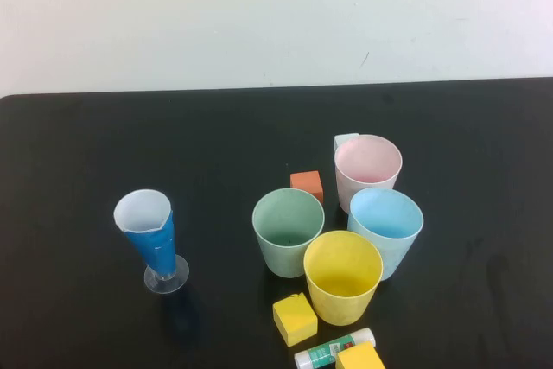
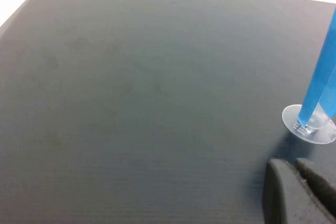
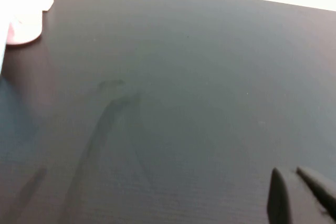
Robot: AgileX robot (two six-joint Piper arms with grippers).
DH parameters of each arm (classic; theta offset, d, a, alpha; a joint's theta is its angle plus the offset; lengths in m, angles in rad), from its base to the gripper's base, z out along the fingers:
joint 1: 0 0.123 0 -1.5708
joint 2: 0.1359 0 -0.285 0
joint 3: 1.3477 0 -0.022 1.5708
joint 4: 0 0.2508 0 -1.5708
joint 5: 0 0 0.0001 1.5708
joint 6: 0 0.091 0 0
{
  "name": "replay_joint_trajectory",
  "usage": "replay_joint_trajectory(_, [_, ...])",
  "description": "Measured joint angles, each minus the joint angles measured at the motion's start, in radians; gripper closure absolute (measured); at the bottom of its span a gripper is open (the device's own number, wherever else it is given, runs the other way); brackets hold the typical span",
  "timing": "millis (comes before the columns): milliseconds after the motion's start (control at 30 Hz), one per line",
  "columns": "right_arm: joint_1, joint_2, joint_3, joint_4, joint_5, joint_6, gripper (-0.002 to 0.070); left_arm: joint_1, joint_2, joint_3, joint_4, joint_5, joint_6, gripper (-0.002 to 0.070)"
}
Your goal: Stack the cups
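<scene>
Black matte tabletop (image 1: 78, 144) under a pale wall is what you have in front of you, with all four tapered plastic tumblers standing upright and separate in a tight cluster right of centre: the pastel green cup (image 1: 288, 231), the yellow cup (image 1: 343, 276) nearest you, the light blue cup (image 1: 385, 229) and the pink cup (image 1: 368, 170) at the back. None is nested yet — so you are at the very start.

Your left gripper (image 2: 295, 190) hangs well above bare table near the clear foot of the narrow blue-and-white cone cup (image 1: 151, 239), fingers pressed together, holding nothing. Your right gripper (image 3: 296, 192) sits likewise closed and empty, with the pink cup off at the edge of its wrist view.

Next, I'd judge, you must spread one gripper and reach a rim — the small orange block (image 1: 307, 186) and yellow block (image 1: 295, 318) crowd the cluster.
</scene>
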Motion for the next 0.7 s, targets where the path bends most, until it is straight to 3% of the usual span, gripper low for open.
replay_joint_trajectory(500, [0.000, 0.000, 0.000, 0.004, 0.000, 0.090, 0.0678, 0.000, 0.000, 0.000, -0.067, -0.002, -0.096, 0.0677])
replay_joint_trajectory(600, [0.000, 0.000, 0.000, 0.072, -0.002, 0.216, 0.0678, 0.000, 0.000, 0.000, -0.170, -0.020, -0.111, 0.0677])
replay_joint_trajectory(700, [0.000, 0.000, 0.000, 0.249, -0.014, 0.374, 0.0678, 0.000, 0.000, 0.002, -0.402, -0.030, -0.169, 0.0677])
